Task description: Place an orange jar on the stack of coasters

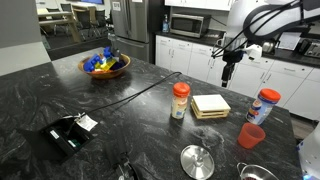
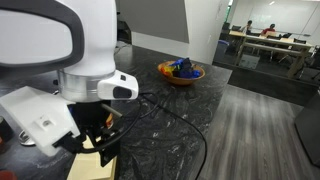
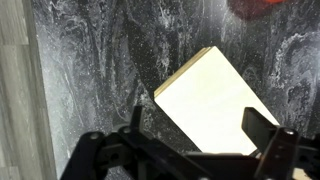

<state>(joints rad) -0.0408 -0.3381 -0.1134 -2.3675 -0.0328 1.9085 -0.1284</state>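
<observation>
The orange jar [image 1: 180, 100], clear with an orange-red lid, stands upright on the black marble counter just beside the stack of coasters [image 1: 210, 106]. My gripper [image 1: 229, 72] hangs in the air above and a little behind the stack, well clear of the jar. In the wrist view the pale square top of the coasters [image 3: 215, 100] lies right under my gripper [image 3: 198, 125], whose two fingers are wide apart with nothing between them. The jar does not show in the wrist view. In an exterior view the coasters [image 2: 93, 166] show below the gripper [image 2: 100, 140].
A red-lidded jar with a blue-white label [image 1: 267, 105] and an orange-red cup [image 1: 251, 135] stand near the coasters. A round steel lid [image 1: 197, 160] lies nearer the front. A bowl of colourful items [image 1: 105, 65], a cable and a black device [image 1: 68, 133] lie further off.
</observation>
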